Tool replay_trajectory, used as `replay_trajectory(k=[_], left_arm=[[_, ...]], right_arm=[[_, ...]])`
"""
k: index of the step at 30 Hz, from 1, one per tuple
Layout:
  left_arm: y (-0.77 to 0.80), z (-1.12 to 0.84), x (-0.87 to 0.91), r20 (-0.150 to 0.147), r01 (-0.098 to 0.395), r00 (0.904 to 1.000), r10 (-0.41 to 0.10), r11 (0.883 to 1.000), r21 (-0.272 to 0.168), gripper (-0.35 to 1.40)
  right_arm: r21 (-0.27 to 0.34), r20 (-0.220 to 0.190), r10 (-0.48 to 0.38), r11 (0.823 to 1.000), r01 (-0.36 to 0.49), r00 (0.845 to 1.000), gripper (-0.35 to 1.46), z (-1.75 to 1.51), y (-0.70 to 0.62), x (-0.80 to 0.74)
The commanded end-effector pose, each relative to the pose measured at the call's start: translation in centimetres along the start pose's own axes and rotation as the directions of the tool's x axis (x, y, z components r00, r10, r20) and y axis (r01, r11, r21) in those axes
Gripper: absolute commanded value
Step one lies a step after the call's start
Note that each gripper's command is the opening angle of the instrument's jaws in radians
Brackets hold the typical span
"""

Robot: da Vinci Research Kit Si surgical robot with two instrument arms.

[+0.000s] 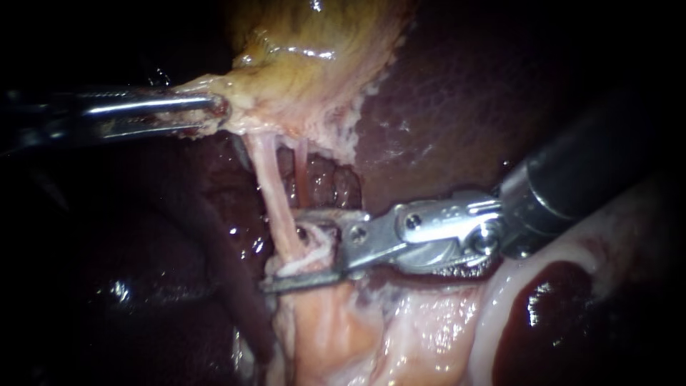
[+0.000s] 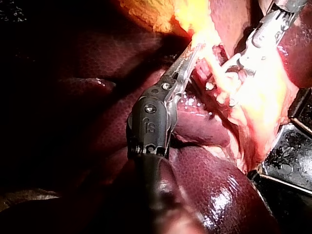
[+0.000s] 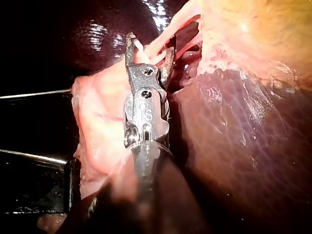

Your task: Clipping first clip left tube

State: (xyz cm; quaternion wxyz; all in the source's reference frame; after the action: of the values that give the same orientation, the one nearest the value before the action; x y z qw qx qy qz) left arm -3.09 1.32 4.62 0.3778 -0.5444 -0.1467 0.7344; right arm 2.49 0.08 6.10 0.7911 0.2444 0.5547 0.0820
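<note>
The pale left tube (image 1: 271,186) runs down from the yellowish gallbladder (image 1: 314,43), with a thinner reddish right tube (image 1: 302,171) beside it. My right instrument (image 1: 282,250) comes in from the right, its jaws open and straddling the lower end of the left tube. A whitish strip lies across the tube between the jaws. The right wrist view shows the same, the tube (image 3: 153,46) crossing between the open jaws of my right instrument (image 3: 151,41). My left instrument (image 1: 218,111) is shut on the gallbladder's lower edge and holds it to the left. It appears again in the left wrist view (image 2: 191,53).
Dark red liver (image 1: 443,93) lies behind and to the right of the tubes. Pale pink tissue (image 1: 429,322) spreads below the right instrument, with a thick white rim (image 1: 500,300) around a dark pool at lower right. A dark fold (image 1: 229,264) runs left of the tube.
</note>
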Motion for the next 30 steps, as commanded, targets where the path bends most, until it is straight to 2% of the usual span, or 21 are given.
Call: replay_trajectory(k=[1,7,13,17,21,30], left_arm=[[0.00,0.00,0.00,0.000,0.000,1.0000,0.000,1.000,0.001,-0.35],[0.00,0.00,0.00,0.000,0.000,1.0000,0.000,1.000,0.001,-0.35],[0.00,0.00,0.00,0.000,0.000,1.0000,0.000,1.000,0.001,-0.35],[0.00,0.00,0.00,0.000,0.000,1.0000,0.000,1.000,0.001,-0.35],[0.00,0.01,0.00,0.000,0.000,1.0000,0.000,1.000,0.001,-0.35],[0.00,0.01,0.00,0.000,0.001,1.0000,-0.001,1.000,0.001,-0.35]], right_arm=[[0.005,-0.008,0.005,1.000,-0.005,1.000,0.50,0.05,-0.01,0.00],[0.047,-0.034,0.019,0.999,-0.018,0.999,0.50,0.20,-0.13,0.02],[0.091,-0.061,0.026,0.996,-0.020,0.998,0.49,0.24,-0.37,0.19],[0.105,-0.064,0.027,0.994,-0.020,0.998,0.49,0.28,-0.49,0.30],[0.108,-0.063,0.038,0.994,-0.031,0.997,0.46,0.29,-0.54,0.34],[0.103,-0.058,0.091,0.991,-0.085,0.994,0.28,0.29,-0.52,0.33]])
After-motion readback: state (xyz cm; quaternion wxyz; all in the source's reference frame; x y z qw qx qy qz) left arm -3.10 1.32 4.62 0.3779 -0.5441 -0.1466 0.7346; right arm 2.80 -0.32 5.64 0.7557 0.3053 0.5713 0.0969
